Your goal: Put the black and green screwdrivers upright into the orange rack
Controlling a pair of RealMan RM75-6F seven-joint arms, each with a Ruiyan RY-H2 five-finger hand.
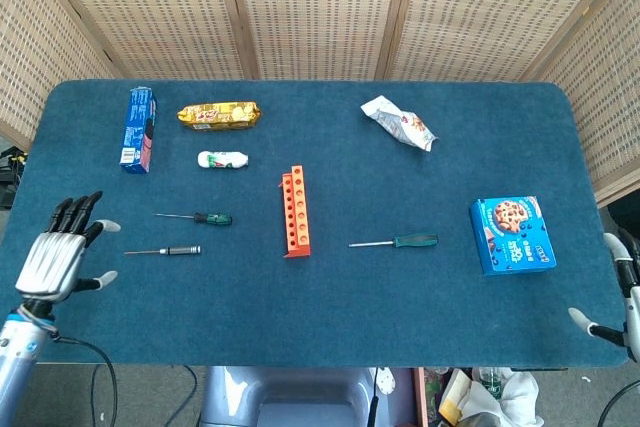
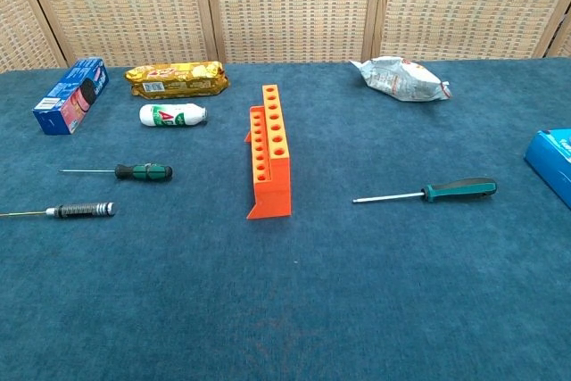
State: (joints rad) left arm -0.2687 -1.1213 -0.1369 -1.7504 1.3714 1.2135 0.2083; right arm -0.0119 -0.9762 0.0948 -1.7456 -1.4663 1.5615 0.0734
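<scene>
You are working at a table covered in dark teal-blue felt, corners rounded in the head view. Behind the table's far edge stands a folding screen of pale woven rattan panels in light wooden frames; it wraps around both sides of the table. Lighting is even and diffuse, with no hard shadows on the felt. Below the table's near edge you can see grey floor, dark cables and a grey-blue base.
</scene>
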